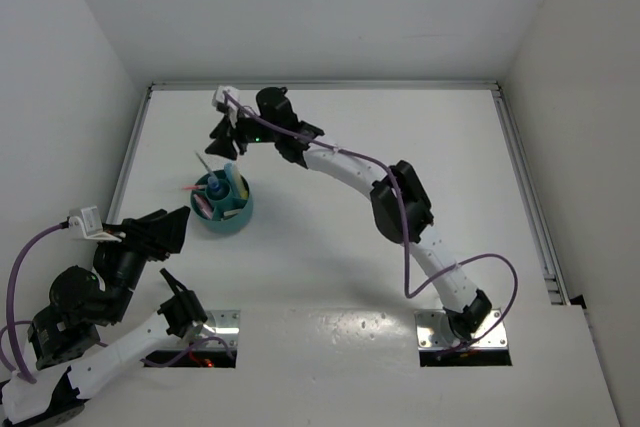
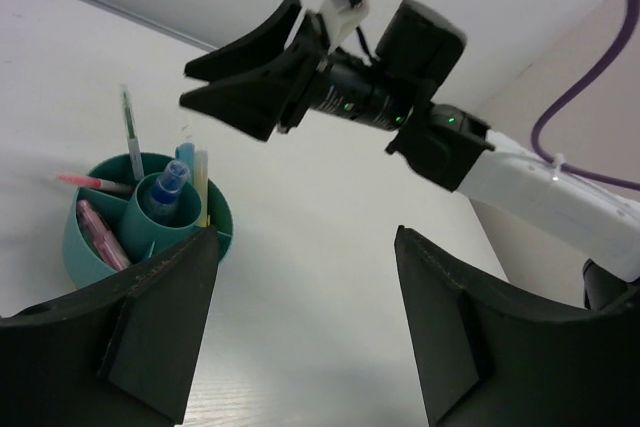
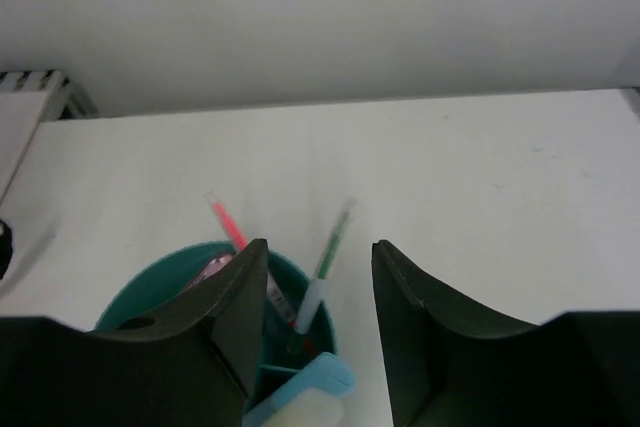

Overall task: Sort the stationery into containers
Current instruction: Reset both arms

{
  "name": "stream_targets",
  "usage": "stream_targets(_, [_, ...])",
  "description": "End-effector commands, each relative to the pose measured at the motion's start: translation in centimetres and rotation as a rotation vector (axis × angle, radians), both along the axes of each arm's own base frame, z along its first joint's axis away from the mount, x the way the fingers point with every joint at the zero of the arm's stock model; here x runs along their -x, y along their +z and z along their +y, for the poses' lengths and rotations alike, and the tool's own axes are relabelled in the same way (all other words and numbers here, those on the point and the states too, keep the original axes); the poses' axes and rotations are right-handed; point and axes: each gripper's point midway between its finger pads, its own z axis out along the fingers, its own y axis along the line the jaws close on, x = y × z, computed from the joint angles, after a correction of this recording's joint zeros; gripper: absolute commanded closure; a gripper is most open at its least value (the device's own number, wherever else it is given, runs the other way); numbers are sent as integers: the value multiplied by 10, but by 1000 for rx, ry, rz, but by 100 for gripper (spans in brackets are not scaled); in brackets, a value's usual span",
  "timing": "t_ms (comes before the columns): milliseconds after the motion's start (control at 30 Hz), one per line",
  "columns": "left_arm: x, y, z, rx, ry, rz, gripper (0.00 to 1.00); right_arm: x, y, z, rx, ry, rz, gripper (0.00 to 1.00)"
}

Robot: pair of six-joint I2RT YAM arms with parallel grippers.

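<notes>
The round teal container stands left of the table's middle, with several stationery items upright in its compartments. In the left wrist view the container holds a green-tipped pen, a thin red pen, a clear-blue marker, a yellow stick and a pink piece. My right gripper hovers open just behind and above it. From its own camera, the right gripper is empty. Below it the green pen leans, blurred, in the container. My left gripper is open and empty, near the cup's front left.
White walls enclose the table on the left, back and right. A metal rail runs along the right edge. The right arm stretches diagonally across the middle of the table, with a purple cable looping off it.
</notes>
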Motion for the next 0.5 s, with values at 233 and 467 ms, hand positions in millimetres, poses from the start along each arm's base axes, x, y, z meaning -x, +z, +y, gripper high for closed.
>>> stream_targets(233, [-18,-2,-16,-122,33,64,100,-78,94,-135,340,-676,-127,100])
stream_targets(467, [-68,10,-78,-490,4,171,24,-69,53,-320,742,-946,-89,12])
